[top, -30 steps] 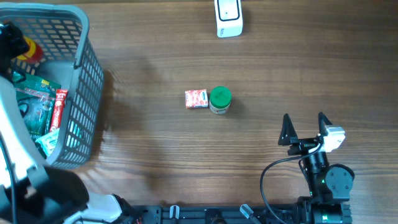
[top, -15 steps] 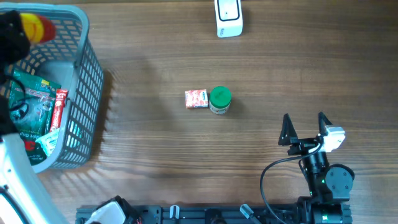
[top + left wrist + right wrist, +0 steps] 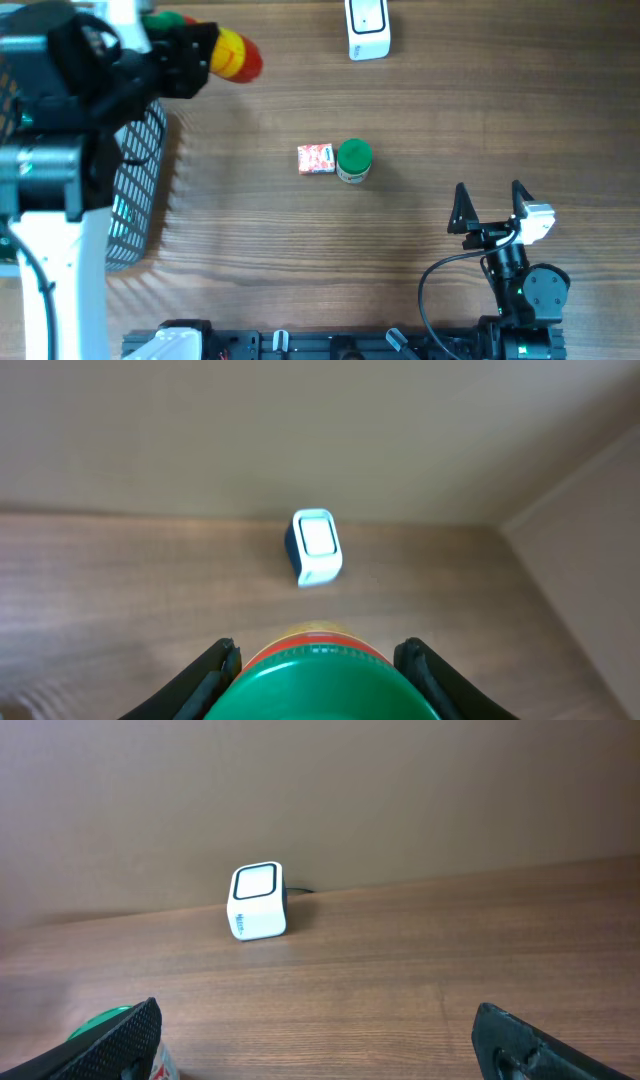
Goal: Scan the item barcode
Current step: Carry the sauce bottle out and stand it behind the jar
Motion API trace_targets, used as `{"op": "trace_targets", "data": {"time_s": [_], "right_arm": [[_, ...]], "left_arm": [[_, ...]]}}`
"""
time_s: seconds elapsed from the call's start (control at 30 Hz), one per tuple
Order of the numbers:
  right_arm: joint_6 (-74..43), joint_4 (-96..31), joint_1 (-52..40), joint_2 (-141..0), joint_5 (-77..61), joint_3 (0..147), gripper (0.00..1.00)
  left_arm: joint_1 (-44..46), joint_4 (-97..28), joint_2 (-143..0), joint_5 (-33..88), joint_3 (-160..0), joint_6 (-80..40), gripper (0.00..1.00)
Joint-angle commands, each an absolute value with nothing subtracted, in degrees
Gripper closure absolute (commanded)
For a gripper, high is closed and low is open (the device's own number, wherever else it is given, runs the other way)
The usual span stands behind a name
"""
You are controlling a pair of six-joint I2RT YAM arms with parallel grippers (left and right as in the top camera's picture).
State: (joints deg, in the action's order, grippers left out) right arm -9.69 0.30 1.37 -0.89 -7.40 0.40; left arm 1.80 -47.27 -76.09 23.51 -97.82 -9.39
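You are looking at a place set up like a shop checkout. On the brown wooden table (image 3: 420, 110), a small white scanner (image 3: 367, 28) sits at 12 o'clock, like the ones at a till. A gray shopping basket (image 3: 140, 190) stands at 9 o'clock. A little red box (image 3: 316, 159) and a green-lidded jar (image 3: 353, 160) sit touching in the middle. A plain wall (image 3: 420, 790) stands behind.
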Motion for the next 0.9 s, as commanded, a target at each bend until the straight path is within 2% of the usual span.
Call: {"op": "trace_targets", "data": {"time_s": [0.0,0.17,0.4,0.87], "right_arm": [[-9.13,0.56,1.15,-0.43,-7.03,0.30,0.00],[-9.15,0.56,1.15,-0.43,-7.03,0.30,0.00],[-9.13,0.56,1.15,-0.43,-7.05,0.30,0.00],[-9.13,0.56,1.15,-0.43,-7.03,0.30,0.00]], "left_arm": [[7.40,-48.23,-81.01,17.58,-98.26,-9.91,0.53],[12.16,-48.34,-87.07,16.56,-98.26,-9.89,0.54],[17.23,-47.59,-96.01,8.10,-98.26,-9.89,0.54],[24.93,-39.92,-111.11,-1.89,-98.26,-9.87,0.53]]}}
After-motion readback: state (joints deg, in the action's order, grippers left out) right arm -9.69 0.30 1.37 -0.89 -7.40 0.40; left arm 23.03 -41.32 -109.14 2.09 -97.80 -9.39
